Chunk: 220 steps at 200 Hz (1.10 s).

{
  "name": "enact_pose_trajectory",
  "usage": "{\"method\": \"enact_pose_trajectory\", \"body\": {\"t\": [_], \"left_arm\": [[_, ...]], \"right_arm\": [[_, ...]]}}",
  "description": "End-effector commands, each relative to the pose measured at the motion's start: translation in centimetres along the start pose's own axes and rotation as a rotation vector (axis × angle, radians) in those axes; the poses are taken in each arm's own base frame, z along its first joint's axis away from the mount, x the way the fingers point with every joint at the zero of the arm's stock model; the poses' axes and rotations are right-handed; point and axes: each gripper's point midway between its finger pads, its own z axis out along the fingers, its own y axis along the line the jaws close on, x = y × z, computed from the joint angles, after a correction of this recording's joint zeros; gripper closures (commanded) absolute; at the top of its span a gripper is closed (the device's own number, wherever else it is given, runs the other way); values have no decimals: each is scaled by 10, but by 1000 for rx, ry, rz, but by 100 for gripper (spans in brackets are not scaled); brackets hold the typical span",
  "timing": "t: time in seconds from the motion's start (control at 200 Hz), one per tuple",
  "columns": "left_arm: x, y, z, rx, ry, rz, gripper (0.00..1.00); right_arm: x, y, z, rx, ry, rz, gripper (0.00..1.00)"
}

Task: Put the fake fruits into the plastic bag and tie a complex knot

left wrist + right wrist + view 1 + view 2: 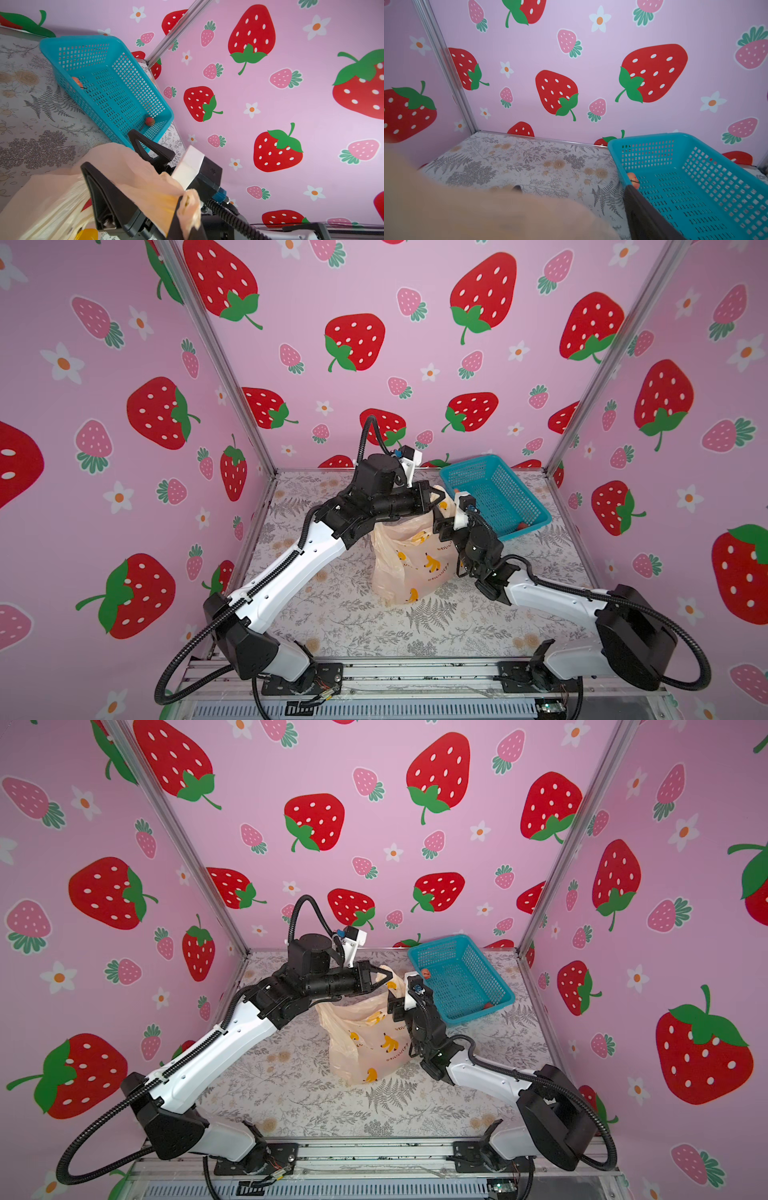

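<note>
1. Left wrist view: the left claw (pixel 182 204) is pressed together on a bunched strip of the plastic bag (pixel 135 176), pinching the bag's upper edge.
2. The same view shows the right claw (pixel 107 149) spread, with one black finger on either side of the bag's peach film. Its tips point toward the blue basket (pixel 83 39).
3. In both top views the bag stands upright on the counter (pixel 332 614), just beside the basket on the side facing the arm bases. Its pinched edge is held up close to the basket's nearest corner.
4. An orange-pink fruit (pixel 456 490) lies inside the basket, against the wall nearest the bag.
5. A red fruit (pixel 522 526) lies in the basket's front corner, away from the bag.
6. In the right wrist view, blurred bag film sits close to the lens, and one dark finger crosses in front of the basket's near wall.
7. What lies inside the bag cannot be made out through the film in the top views.
</note>
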Motion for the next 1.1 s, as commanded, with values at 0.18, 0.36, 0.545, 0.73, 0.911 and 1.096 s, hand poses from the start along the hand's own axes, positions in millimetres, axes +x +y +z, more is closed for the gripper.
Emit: {"method": "enact_pose_trajectory", "body": {"t": [0.18, 0.36, 0.545, 0.73, 0.911, 1.096], "left_arm": [[-14, 0, -7, 24, 1, 25, 100], [-11, 4, -7, 17, 13, 40, 100], [-11, 0, -10, 26, 14, 53, 100], [-13, -2, -13, 32, 10, 64, 100], [-16, -1, -17, 33, 4, 57, 100], [-19, -1, -17, 40, -4, 55, 100]], "right_arm": [[-12, 26, -14, -209, -10, -57, 24], [-42, 47, -23, -455, -32, -133, 9], [-59, 63, -35, -766, -29, -173, 6], [-51, 78, -42, -1074, 10, -162, 15], [-34, 82, -44, -1191, 59, -97, 53], [-5, 65, -35, -1046, 104, -38, 83]]}}
